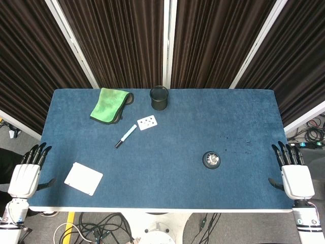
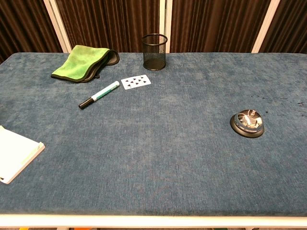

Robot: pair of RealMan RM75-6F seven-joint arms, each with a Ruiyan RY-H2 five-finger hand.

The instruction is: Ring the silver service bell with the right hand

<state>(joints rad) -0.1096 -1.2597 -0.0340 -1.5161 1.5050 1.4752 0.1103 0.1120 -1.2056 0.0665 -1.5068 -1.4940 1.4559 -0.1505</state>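
Right hand [image 1: 296, 175] at the table's [image 1: 167, 190] edge, fingers apparently straight and empty, well apart from the silver service bell [image 1: 211, 159] to its left.

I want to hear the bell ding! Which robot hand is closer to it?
Right. The right hand rests at the table's right edge, a short way from the silver bell. The left hand is at the opposite edge, much farther away.

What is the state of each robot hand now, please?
Left robot hand: open, holding nothing.
Right robot hand: open, holding nothing, apart from the bell.
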